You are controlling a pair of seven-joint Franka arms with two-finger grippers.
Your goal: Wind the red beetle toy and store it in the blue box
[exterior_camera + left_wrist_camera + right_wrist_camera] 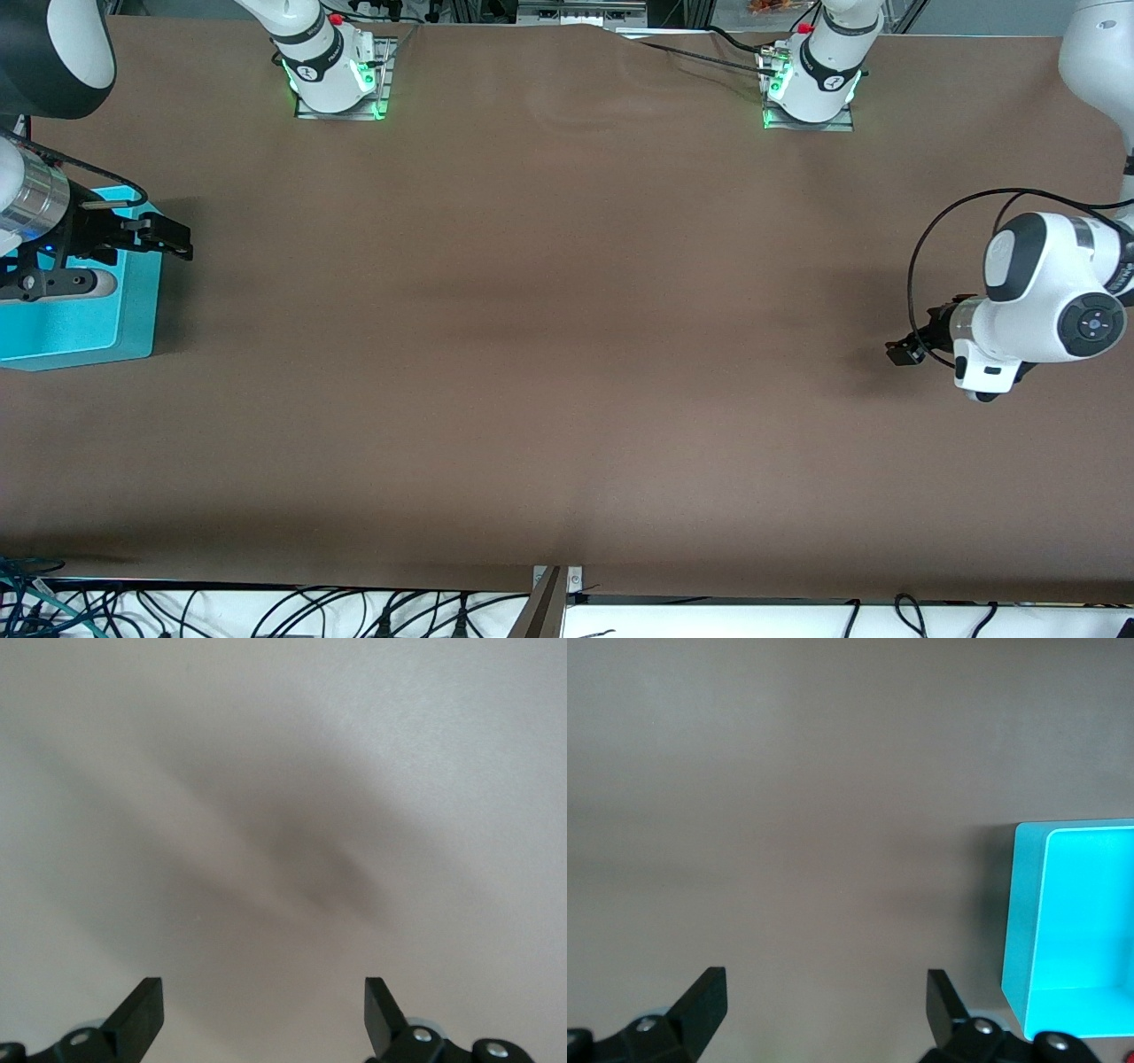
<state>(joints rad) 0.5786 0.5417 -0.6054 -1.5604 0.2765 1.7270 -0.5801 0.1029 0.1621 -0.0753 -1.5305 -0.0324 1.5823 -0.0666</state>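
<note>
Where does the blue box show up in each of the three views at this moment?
Front view: the blue box sits at the right arm's end of the table, partly under the right tool.
Right wrist view: one end of the blue box shows at the picture's edge, its inside lit cyan.
Left wrist view: not in it, only bare table.
Shared landmark: the brown table surface.

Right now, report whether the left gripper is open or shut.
Open: the left gripper shows its fingers spread wide, nothing between them, over bare table.

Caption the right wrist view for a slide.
Open right gripper over bare brown table, beside the blue box.
</note>
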